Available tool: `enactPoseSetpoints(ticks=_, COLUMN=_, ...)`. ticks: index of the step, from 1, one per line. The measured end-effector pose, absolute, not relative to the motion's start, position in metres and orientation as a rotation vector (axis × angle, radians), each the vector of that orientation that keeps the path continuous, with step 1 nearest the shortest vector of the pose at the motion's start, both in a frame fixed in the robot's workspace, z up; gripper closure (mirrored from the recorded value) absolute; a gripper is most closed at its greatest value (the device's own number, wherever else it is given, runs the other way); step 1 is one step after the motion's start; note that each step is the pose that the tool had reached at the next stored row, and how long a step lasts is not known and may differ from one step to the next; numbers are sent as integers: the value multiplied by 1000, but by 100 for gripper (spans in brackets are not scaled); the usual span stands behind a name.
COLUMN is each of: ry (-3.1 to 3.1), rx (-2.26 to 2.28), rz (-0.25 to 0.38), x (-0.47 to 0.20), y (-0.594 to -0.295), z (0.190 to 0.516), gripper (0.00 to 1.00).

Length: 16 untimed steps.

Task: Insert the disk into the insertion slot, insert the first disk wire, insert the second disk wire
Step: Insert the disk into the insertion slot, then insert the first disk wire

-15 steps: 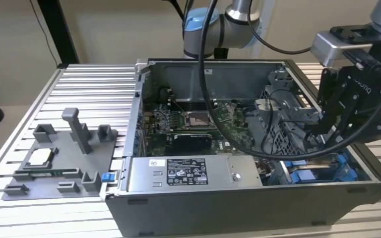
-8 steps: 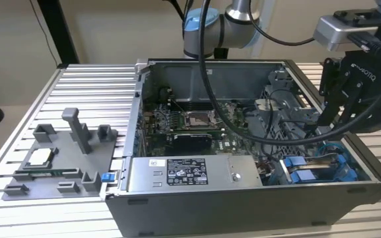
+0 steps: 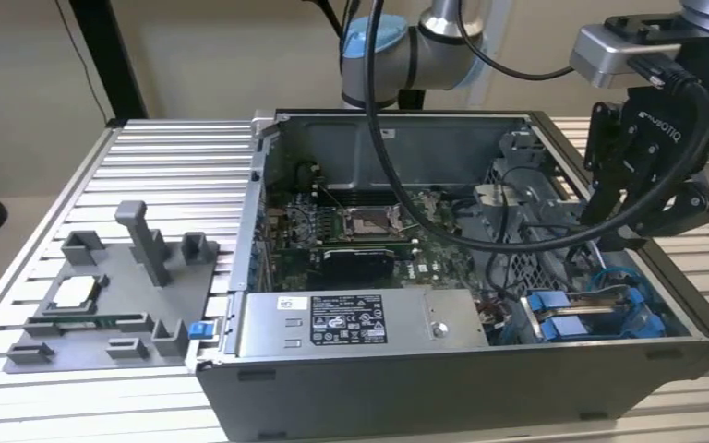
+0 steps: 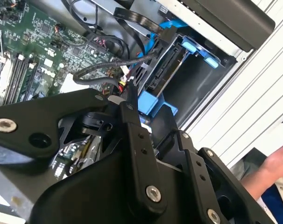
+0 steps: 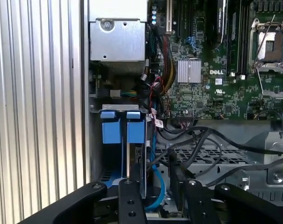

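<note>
The disk (image 4: 166,70) sits edge-up inside the insertion slot (image 3: 582,318) at the open case's front corner on the exterior view's right. Its dark connector end faces the motherboard. Blue caddy tabs (image 5: 123,127) frame it. My gripper (image 3: 619,235) hangs just above the bay and looks open, with nothing clearly between the fingers (image 5: 131,198). A black wire bundle with a red-and-yellow plug (image 4: 124,84) lies beside one fingertip. A blue flat wire (image 5: 155,189) curls past the disk's end, loose.
The grey labelled power-supply box (image 3: 354,321) fills the case front, next to the bay. Loose black cables (image 5: 211,140) cross the perforated metal behind the disk. The motherboard (image 3: 361,231) lies beyond. A grey parts fixture (image 3: 108,305) stands outside the case. A person's hand (image 4: 277,163) is near the table edge.
</note>
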<state>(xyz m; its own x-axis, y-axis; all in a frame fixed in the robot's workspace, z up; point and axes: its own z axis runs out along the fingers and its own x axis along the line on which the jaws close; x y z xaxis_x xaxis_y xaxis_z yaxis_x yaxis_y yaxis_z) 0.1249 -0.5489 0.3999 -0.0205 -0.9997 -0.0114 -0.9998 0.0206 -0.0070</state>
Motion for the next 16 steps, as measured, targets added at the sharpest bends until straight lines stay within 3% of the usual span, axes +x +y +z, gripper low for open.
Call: enactPoseSetpoints(ticks=16, ry=2228, rx=-2175, rz=44, x=125, y=-549, z=392, gripper=0)
